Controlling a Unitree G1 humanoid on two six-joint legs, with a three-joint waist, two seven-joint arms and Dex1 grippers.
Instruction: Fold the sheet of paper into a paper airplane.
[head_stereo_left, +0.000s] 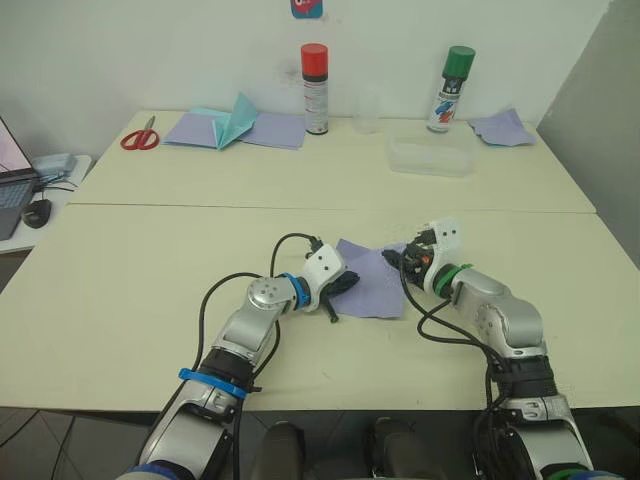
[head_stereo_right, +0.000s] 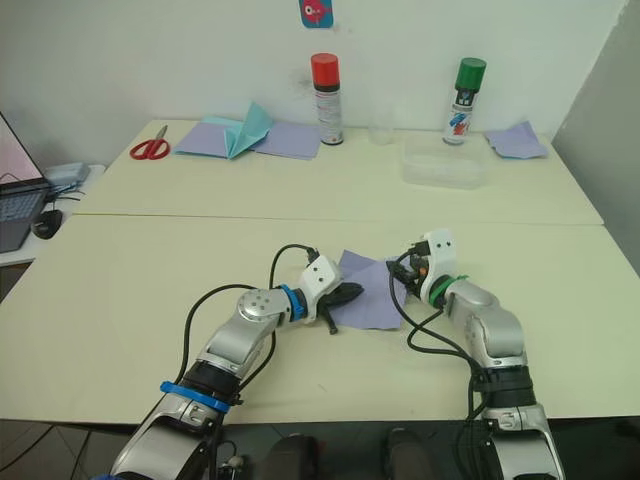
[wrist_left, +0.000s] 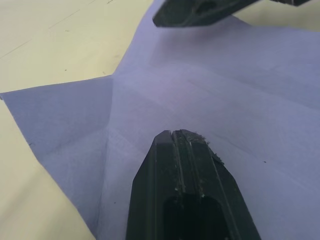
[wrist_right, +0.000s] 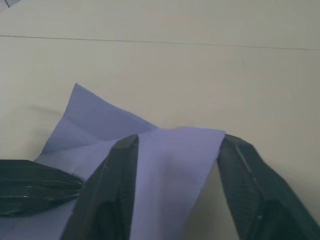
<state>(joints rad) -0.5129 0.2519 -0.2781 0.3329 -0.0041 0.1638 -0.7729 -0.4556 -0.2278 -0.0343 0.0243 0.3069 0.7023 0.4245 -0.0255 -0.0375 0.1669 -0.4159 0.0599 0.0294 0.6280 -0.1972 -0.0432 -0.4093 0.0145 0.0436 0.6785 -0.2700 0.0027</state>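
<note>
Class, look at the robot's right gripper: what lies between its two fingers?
In the right wrist view, a raised flap of the sheet of paper lies between the open fingers of the right gripper.

2 head eyes downward; wrists close-up.

Near table: lavender sheet (head_stereo_right: 366, 291) between left gripper (head_stereo_right: 348, 294) and right gripper (head_stereo_right: 405, 277). Far table: scissors (head_stereo_right: 150, 148), teal paper (head_stereo_right: 245, 128), two spray cans, tray (head_stereo_right: 444, 173).
</note>
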